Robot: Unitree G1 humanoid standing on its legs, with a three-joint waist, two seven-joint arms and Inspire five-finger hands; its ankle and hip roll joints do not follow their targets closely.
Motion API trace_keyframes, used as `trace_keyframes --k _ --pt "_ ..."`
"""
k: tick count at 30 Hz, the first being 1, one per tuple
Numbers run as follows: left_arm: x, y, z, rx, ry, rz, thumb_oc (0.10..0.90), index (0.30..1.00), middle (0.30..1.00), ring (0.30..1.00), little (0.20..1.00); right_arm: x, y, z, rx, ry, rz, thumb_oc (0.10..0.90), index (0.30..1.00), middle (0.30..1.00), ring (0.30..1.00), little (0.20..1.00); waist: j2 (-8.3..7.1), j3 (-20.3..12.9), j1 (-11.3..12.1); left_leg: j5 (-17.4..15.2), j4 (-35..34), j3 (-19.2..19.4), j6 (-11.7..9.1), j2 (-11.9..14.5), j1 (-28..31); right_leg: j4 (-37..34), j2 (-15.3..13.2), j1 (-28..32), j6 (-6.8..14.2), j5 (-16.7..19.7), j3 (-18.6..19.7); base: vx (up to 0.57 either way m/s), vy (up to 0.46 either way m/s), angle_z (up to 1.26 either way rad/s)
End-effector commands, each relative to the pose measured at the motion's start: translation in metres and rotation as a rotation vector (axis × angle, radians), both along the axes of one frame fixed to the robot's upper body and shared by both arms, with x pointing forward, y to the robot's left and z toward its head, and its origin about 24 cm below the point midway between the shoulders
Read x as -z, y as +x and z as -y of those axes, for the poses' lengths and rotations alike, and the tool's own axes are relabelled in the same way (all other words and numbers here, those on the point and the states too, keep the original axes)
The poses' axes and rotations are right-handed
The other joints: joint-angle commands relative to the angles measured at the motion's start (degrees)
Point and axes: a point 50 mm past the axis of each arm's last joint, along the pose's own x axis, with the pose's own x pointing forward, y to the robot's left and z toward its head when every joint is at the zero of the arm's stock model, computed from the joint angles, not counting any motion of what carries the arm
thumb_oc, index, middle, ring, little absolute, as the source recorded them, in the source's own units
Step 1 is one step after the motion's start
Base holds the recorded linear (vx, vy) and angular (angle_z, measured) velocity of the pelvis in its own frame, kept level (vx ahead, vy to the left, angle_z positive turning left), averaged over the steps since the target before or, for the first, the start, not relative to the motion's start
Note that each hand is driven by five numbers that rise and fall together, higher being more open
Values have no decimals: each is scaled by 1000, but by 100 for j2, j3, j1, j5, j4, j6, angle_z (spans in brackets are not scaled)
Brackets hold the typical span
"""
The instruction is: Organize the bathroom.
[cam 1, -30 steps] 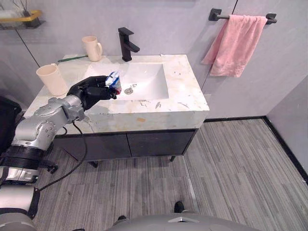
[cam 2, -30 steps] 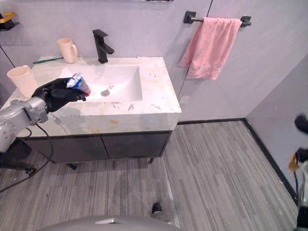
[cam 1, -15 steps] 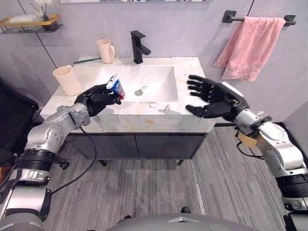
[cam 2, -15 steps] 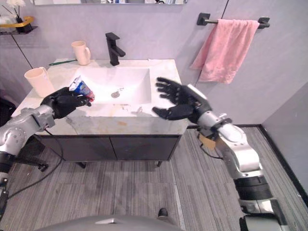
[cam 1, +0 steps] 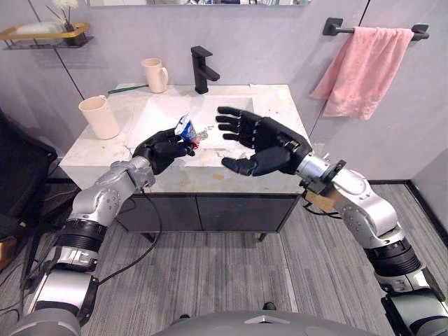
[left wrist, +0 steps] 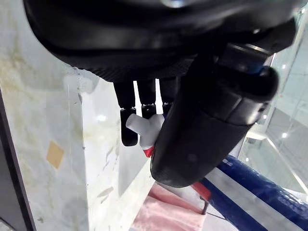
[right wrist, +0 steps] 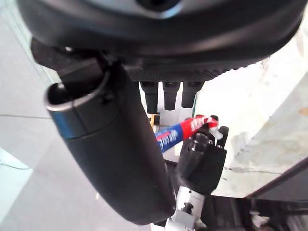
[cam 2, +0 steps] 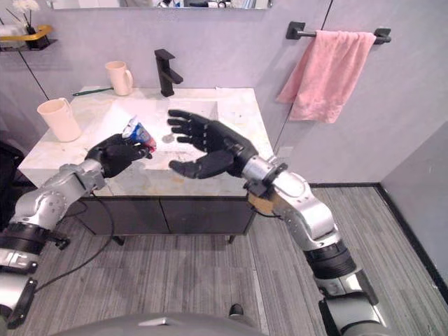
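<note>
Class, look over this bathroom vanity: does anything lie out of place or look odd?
A green toothbrush lies loose on the marble countertop beside the cream mug, not standing in a cup. The pink towel hangs bunched and lopsided on its black rail.

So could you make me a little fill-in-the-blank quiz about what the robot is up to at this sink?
1. The left robot hand is closed around a ____ tube.
2. The right robot hand, beside it over the sink, has its fingers ____.
3. The towel hanging on the wall bar is ____ in colour.
4. The faucet behind the basin is ____ in colour.

Missing words: toothpaste; open; pink; black.
</note>
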Motion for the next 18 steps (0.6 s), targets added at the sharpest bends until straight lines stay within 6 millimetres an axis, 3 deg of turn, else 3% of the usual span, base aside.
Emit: trace_keyframes --k 1,12,18 --pt "-83 24 12 21 -53 361 400 300 300 300 300 -61 -9 -9 -56 48 342 800 900 900 900 900 87 -303 41 -181 19 85 48 147 135 51 -288 444 319 -763 -48 0 0 0" --pt "-71 16 22 38 -83 346 400 300 300 300 300 -72 -20 -13 41 -77 615 800 900 900 900 900 115 -261 61 -185 26 53 57 139 114 41 -293 440 314 -760 -66 0 0 0" --pt "-66 10 31 68 -102 336 400 300 300 300 300 -74 -24 -21 43 -45 649 800 900 900 900 900 153 -232 124 -201 25 -5 78 108 111 40 -320 460 317 -768 -89 1 6 0"
